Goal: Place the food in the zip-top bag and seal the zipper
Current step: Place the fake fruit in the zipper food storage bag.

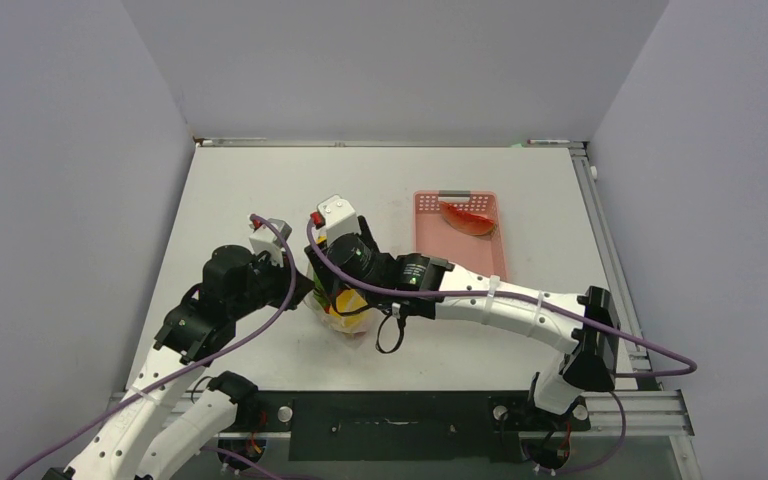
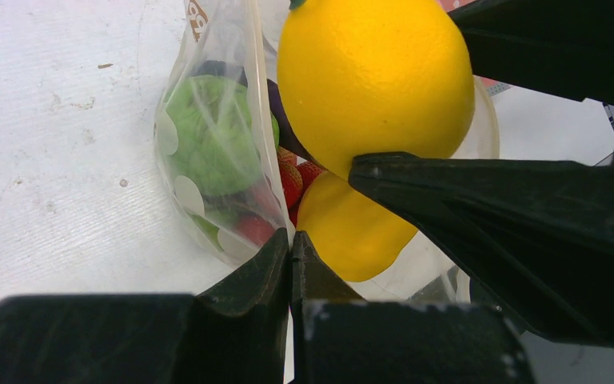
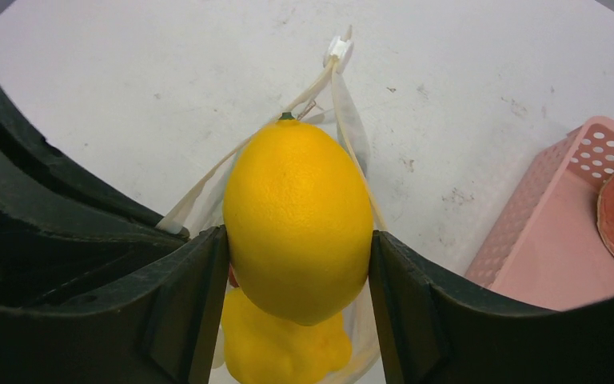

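Over bag mouth, mid-table: right gripper [image 3: 297, 268] clamps lemon [image 3: 297, 216] above yellow pepper [image 2: 352, 232] inside zip-top bag [image 2: 208, 180]. Left gripper [image 2: 291, 258] pressed together, apparently pinching bag rim. Risks: lemon snags rim, film slips from pinch, mouth collapses. Red slice [image 1: 468, 220] waits in basket [image 1: 460, 257].

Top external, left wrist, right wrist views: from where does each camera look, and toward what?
Top external: high behind the robot, facing down on the white table; the left arm and right arm show.
Left wrist: facing along its shut left gripper, which pinches the clear dotted plastic zip-top bag.
Right wrist: facing down past the right gripper, closed on the yellow lemon.
Wrist views share the lemon.
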Tool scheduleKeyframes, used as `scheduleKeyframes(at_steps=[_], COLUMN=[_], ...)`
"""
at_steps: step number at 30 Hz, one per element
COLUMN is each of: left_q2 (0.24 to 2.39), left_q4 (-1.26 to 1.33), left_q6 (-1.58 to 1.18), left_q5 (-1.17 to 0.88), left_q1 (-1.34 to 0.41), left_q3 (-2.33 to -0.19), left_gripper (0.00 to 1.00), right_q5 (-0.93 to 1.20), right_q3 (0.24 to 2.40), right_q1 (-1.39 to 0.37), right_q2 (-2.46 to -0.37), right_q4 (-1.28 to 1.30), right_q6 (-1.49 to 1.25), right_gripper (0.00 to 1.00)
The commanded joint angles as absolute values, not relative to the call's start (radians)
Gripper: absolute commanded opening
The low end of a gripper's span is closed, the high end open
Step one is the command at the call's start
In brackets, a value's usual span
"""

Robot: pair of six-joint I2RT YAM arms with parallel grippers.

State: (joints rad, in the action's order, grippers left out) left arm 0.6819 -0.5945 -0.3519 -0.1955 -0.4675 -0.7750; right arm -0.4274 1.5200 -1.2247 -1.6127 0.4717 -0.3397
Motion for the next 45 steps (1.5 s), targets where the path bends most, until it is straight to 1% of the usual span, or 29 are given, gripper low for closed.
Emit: scheduleKeyframes(at_steps=[1,6,10,16,27,33,38,40,42,45], left_q2=[0.672,0.673,0.675,0.675,0.675,0.676,0.676,0.677,0.679,0.678], left_q4=[-0.566,-0.566,-0.566,-0.566,-0.567,-0.568,-0.565,-0.565,-0.565,-0.566], left_q6=[-0.347,-0.347,-0.347,-0.347,-0.346,-0.347,-0.347,-0.346,-0.347,-0.347], left_q5=[-0.209,-0.207,-0.208,-0.207,-0.206,-0.206,-0.206,-0.206,-0.207,-0.206], left_q1=[-0.463,-0.463,-0.463,-0.463,-0.463,-0.463,-0.463,-0.463,-0.463,-0.463], left_q3=[-0.778,-0.777,-0.776,-0.778,-0.777,-0.777,-0.778,-0.778,-0.778,-0.779], left_gripper=[0.0,0.0,0.0,0.0,0.0,0.0,0.0,0.0,0.0,0.0], right_q5=[-0.515,-0.525,-0.525,-0.524,-0.609,-0.588,-0.521,-0.484,-0.448,-0.412], right_q3=[1.576,1.583,1.581,1.568,1.55,1.529,1.498,1.483,1.469,1.455], right_q1=[-1.227,-1.228,-1.228,-1.23,-1.22,-1.186,-1.137,-1.11,-1.091,-1.078], right_q2=[-1.627,-1.625,-1.616,-1.586,-1.533,-1.534,-1.535,-1.537,-1.541,-1.547], right_q4=[0.504,0.514,0.515,0.514,0.56,0.588,0.586,0.579,0.572,0.559], right_q6=[-0.33,-0.336,-0.336,-0.344,-0.398,-0.437,-0.453,-0.456,-0.461,-0.462], right_gripper=[0.62,0.78,0.85,0.87,0.86,0.82,0.72,0.69,0.65,0.51])
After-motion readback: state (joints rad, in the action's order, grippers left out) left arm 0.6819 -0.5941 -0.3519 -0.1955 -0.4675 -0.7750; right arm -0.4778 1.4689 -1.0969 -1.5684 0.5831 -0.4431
